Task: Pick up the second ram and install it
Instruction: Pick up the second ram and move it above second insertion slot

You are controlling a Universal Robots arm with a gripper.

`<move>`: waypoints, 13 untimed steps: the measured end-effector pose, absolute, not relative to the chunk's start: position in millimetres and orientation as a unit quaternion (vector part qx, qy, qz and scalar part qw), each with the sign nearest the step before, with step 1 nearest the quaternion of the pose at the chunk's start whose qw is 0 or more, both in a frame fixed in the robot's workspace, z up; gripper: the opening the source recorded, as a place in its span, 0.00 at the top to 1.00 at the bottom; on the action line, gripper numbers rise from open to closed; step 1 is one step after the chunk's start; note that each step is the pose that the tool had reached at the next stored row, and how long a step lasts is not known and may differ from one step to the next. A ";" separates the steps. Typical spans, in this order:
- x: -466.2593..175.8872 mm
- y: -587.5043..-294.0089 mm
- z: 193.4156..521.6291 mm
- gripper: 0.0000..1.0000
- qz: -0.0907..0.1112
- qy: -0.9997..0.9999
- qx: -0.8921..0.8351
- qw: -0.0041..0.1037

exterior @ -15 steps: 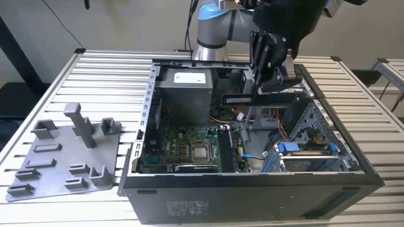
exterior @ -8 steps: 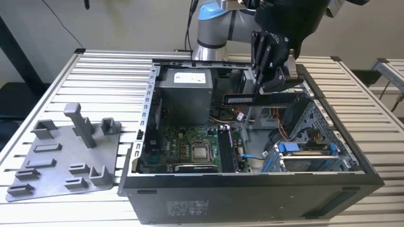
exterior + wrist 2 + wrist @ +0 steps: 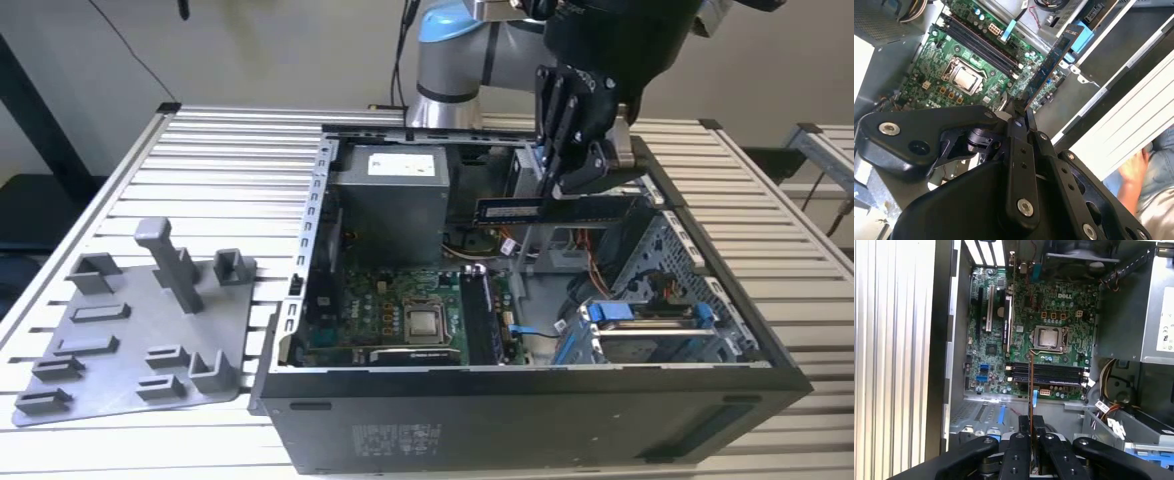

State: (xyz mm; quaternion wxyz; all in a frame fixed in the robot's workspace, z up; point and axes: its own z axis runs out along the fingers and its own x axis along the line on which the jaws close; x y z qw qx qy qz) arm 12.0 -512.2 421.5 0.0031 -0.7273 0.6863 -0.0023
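My gripper is shut on the second ram, a long dark blue-green stick with a pale label. It hangs level above the open computer case, over the case's middle. In the second wrist view the stick juts out from the fingertips over the motherboard. The first wrist view shows the stick edge-on, rising from the gripper and hanging over the long black memory slots beside the processor.
A grey power supply box stands at the case's back. Blue drive brackets and cables sit on the exterior view's right. The grey pegged tray lies on the slatted table. A person's hand is beside the case.
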 end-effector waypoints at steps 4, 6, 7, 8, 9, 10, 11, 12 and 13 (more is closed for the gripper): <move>9.8 -507.9 420.4 0.86 -0.002 0.689 -0.725 0.003; 8.4 -505.5 420.0 0.86 -0.002 0.689 -0.724 0.003; 7.6 -504.5 419.9 0.86 -0.002 0.690 -0.724 0.003; 6.8 -503.3 419.7 0.86 -0.002 0.690 -0.724 0.004; 6.0 -502.1 419.6 0.86 -0.002 0.690 -0.723 0.004; 5.3 -500.7 419.4 0.86 -0.002 0.691 -0.723 0.004; 4.6 -499.4 419.2 0.86 -0.002 0.691 -0.723 0.004; 4.1 -497.9 419.0 0.86 -0.002 0.691 -0.723 0.004; 3.8 -496.5 418.8 0.86 -0.001 0.692 -0.722 0.004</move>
